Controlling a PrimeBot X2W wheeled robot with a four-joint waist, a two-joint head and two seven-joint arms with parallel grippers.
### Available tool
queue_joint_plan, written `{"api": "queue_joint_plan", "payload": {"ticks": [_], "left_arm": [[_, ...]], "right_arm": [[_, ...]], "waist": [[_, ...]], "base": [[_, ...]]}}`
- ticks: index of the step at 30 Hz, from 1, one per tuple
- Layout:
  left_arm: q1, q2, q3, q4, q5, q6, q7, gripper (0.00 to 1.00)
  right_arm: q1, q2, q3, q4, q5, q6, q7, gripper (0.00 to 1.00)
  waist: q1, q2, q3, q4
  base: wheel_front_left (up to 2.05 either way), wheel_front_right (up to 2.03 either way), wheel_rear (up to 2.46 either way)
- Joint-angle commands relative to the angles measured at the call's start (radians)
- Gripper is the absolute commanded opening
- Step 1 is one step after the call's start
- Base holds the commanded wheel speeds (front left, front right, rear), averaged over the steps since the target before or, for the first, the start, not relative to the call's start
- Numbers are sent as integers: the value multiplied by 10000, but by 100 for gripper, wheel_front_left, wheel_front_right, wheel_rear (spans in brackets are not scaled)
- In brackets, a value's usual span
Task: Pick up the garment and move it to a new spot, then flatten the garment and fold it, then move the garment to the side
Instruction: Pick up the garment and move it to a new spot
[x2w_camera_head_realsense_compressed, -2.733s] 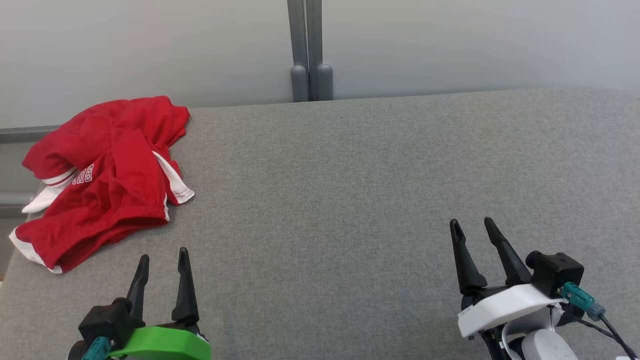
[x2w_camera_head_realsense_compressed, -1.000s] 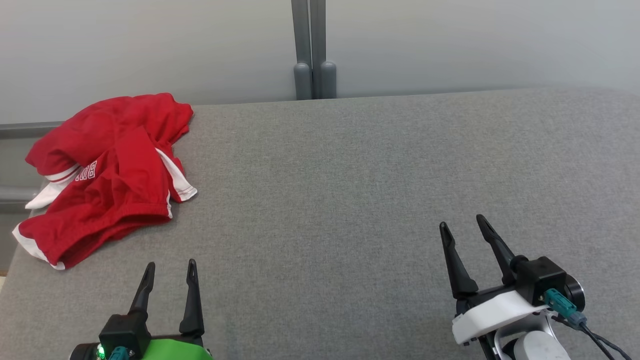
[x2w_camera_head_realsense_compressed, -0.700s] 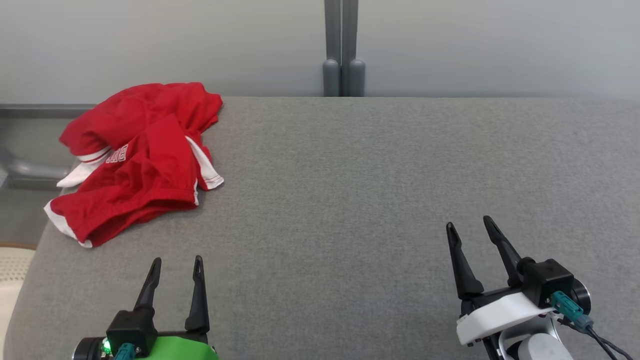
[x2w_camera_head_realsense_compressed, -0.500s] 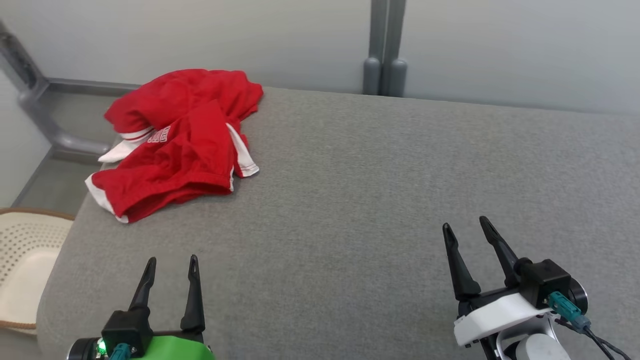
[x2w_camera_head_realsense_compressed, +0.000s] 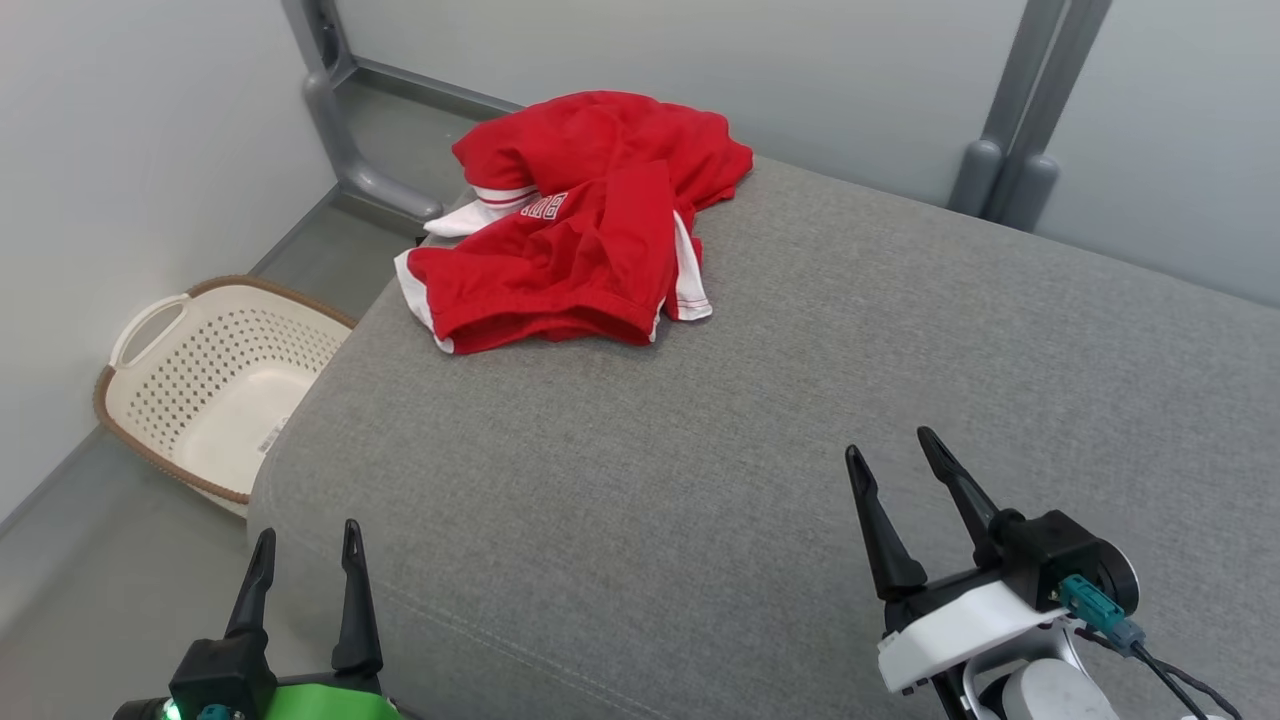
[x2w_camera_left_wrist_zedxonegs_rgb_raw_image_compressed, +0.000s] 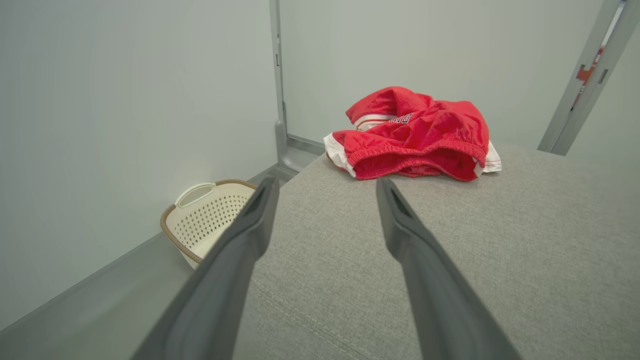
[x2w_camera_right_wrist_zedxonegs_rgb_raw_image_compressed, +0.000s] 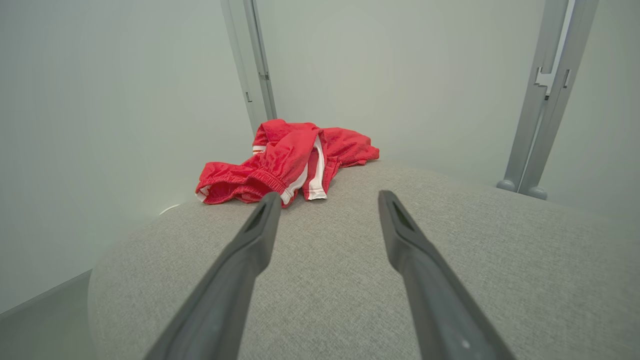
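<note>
- The garment (x2w_camera_head_realsense_compressed: 570, 250) was bright red, with white bands at the hems, a white side stripe and small white lettering.
- The table (x2w_camera_head_realsense_compressed: 700, 480) was mid-grey woven cloth, finely flecked and without print.
- The basket (x2w_camera_head_realsense_compressed: 200, 375) was cream, its walls dotted with rows of small holes, its rim brown.
- The left gripper (x2w_camera_head_realsense_compressed: 307, 530) had black jaws on a green housing.
- The right gripper (x2w_camera_head_realsense_compressed: 888, 443) had black jaws on a white housing, with a teal plug.
- The wall (x2w_camera_head_realsense_compressed: 120, 150) was plain pale grey; the posts (x2w_camera_head_realsense_compressed: 1010, 130) were darker grey.

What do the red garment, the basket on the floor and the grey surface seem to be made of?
Red garment: probably a thin, shiny synthetic knit; it creases softly, waistband gathered. Basket: likely cream moulded plastic, perforated walls, brown rim. Grey surface: woven upholstery fabric, matte, with a stitched seam.
</note>
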Motion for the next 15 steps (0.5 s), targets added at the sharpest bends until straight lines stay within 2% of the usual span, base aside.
{"api": "queue_joint_plan", "payload": {"ticks": [1, 5, 11, 15], "left_arm": [[154, 35, 35, -64, -99, 57, -10, 100], [201, 35, 105, -132, -123, 101, -10, 100], [-133, 102, 116, 162, 300, -237, -10, 100], [-741, 317, 214, 397, 509, -464, -10, 100]], "right_arm": [[-96, -56, 13, 69, -43, 1, -35, 100], [-171, -55, 60, 121, -59, 1, -35, 100], [60, -53, -276, 2, -143, 1, -35, 100], [-10, -52, -390, -106, -300, 1, -35, 100]], "waist": [[0, 0, 152, 454], [0, 0, 186, 456], [0, 0, 229, 387], [0, 0, 519, 61]], "base": [[0, 0, 0], [0, 0, 0], [0, 0, 0], [0, 0, 0]]}}
